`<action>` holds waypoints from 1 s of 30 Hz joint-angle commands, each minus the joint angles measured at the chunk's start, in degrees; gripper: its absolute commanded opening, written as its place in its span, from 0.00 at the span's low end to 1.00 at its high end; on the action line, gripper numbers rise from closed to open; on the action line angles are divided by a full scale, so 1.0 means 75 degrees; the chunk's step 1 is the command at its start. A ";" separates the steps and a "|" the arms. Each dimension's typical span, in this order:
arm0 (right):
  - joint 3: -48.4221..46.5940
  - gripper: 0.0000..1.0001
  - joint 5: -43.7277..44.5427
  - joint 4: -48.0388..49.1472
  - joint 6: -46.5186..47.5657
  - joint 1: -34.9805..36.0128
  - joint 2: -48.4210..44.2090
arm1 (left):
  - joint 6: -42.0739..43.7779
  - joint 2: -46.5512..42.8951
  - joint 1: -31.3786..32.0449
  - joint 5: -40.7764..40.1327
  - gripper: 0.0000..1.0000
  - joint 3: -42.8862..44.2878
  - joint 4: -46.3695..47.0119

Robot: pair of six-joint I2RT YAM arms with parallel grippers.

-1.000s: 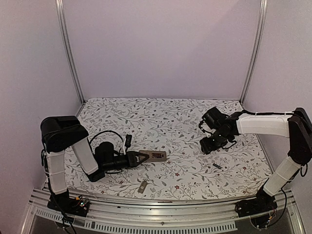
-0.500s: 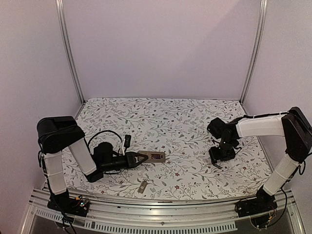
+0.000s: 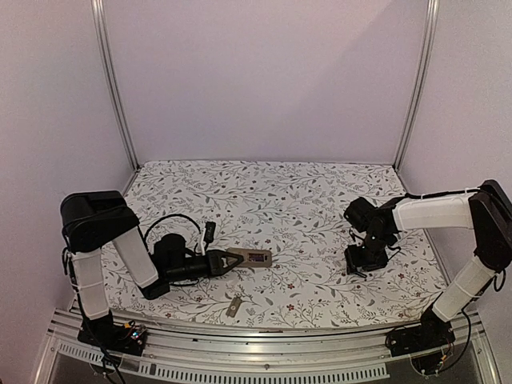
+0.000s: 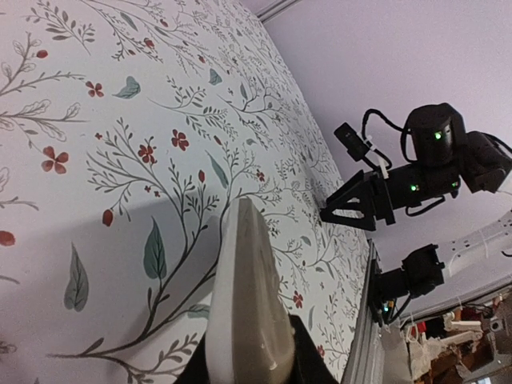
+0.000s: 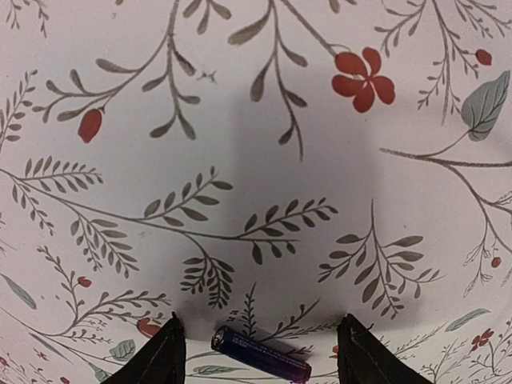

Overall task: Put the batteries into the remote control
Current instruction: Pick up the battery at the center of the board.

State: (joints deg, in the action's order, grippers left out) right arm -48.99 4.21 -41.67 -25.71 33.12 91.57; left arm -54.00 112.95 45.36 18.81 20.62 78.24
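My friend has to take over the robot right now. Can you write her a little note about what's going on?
Left gripper: shut on the remote, gripping it at one end.
Right gripper: open, pointing down. One battery lies on the cloth between its fingers, not gripped.
Cover: lying loose near the front edge.
Done: remote held, cover off.
Left: grab that battery and put it in the remote. No second battery is in sight, so look for it.

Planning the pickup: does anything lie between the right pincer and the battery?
No: right wrist view shows only bare floral cloth between right pincer and battery.
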 commanded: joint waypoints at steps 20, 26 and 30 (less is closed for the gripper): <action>0.0228 0.08 -0.0093 -0.0503 -0.0500 0.0539 -0.0232 | 0.0098 -0.0095 0.0120 0.0022 0.00 -0.0101 0.0947; -0.0275 0.00 -0.0612 -0.0349 -0.0146 0.0540 -0.0320 | 0.0146 -0.0174 0.0130 0.0036 0.00 -0.0113 0.0895; -0.0324 0.00 -0.1541 0.0595 0.0272 0.0554 -0.0887 | 0.0338 -0.0307 0.0175 -0.0048 0.00 -0.0069 0.0586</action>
State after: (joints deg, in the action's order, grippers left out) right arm -49.89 -0.38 -43.57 -26.98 36.77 89.67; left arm -53.58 112.71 45.54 18.79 20.51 78.13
